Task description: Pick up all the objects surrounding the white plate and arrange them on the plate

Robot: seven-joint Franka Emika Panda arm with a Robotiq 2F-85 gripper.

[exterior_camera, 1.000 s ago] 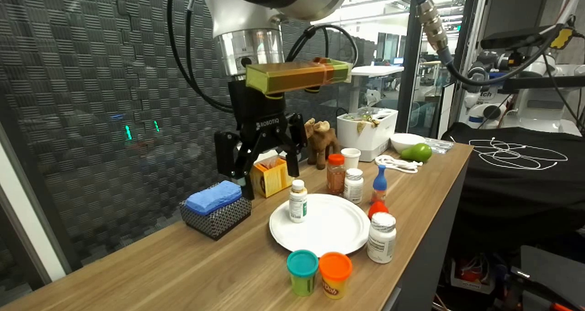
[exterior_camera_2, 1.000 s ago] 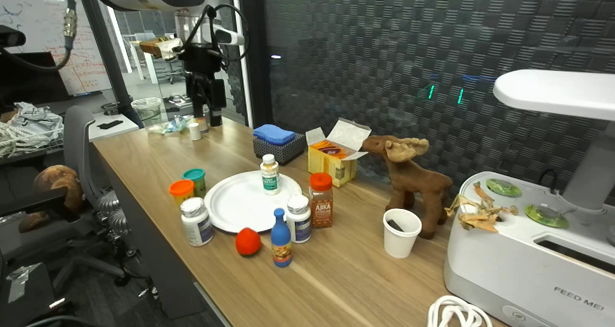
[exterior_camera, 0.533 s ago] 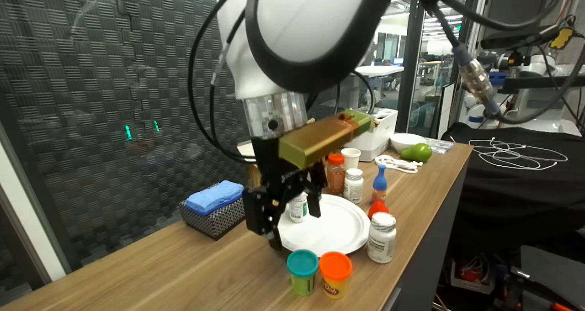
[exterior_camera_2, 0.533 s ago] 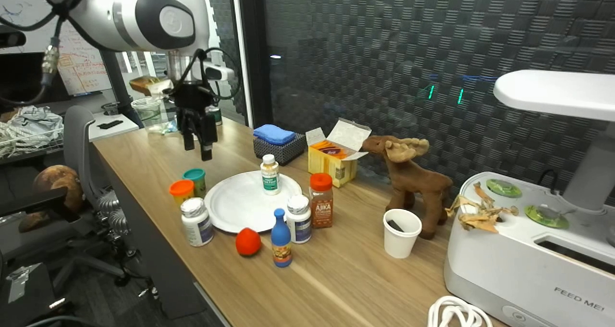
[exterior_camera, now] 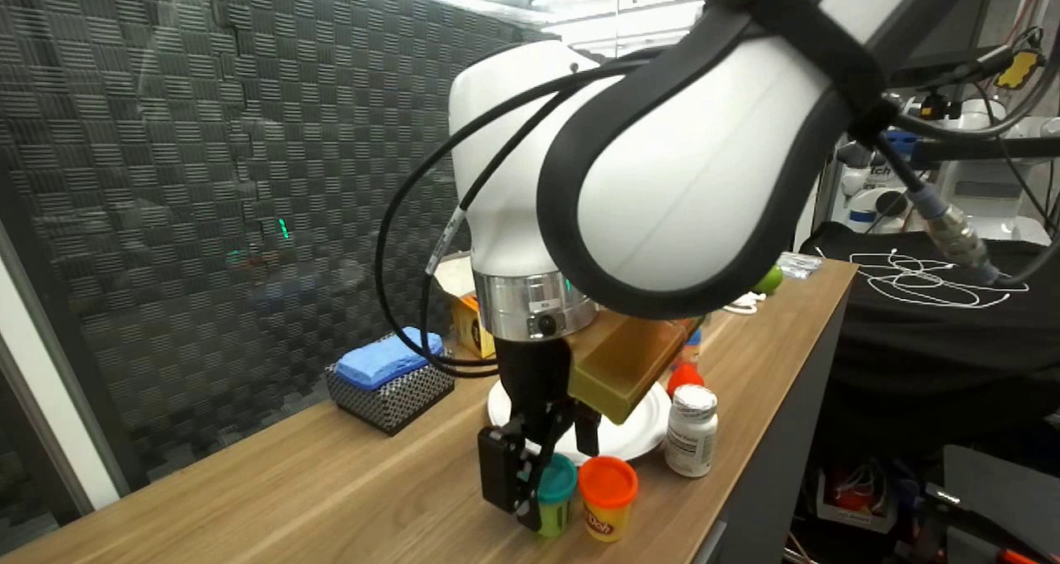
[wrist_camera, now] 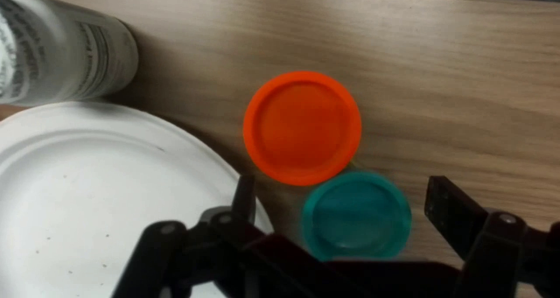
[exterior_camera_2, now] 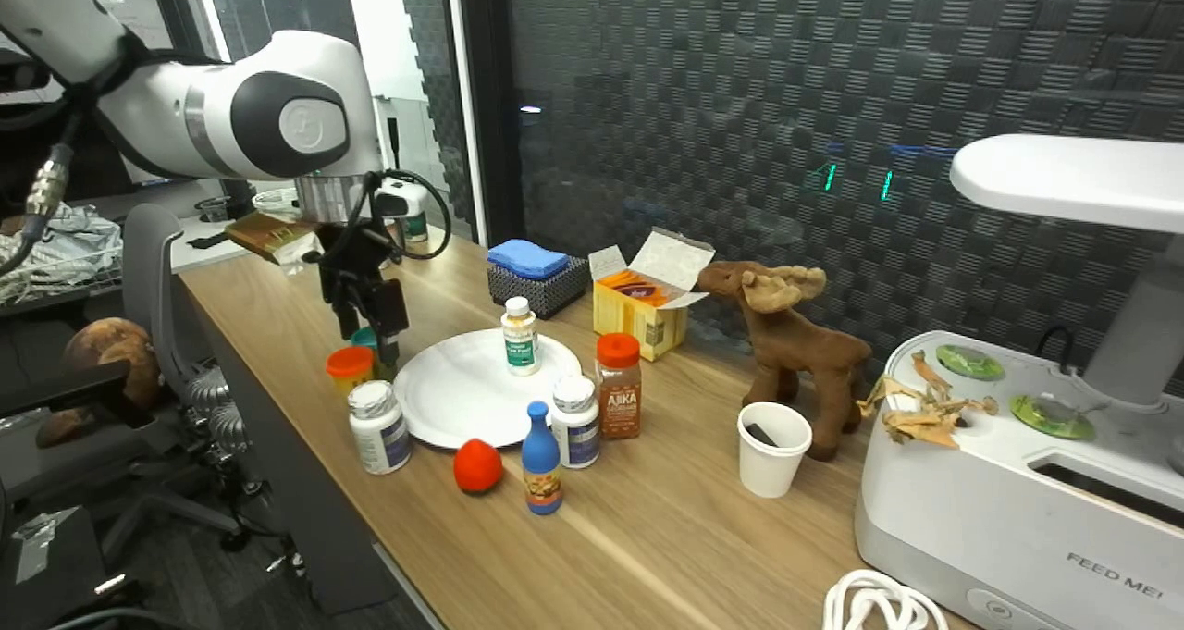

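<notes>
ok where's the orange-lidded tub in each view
In an exterior view: orange-lidded tub near the bottom, right of centre.
In an exterior view: orange-lidded tub well left, below the middle.
Wrist view: orange-lidded tub near the centre, from above.
Shared landmark: white plate, nearby in all three.

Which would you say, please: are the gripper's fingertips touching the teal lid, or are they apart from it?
Apart: the wrist view shows a visible gap between the teal lid and the fingertips on either side of it.
</notes>
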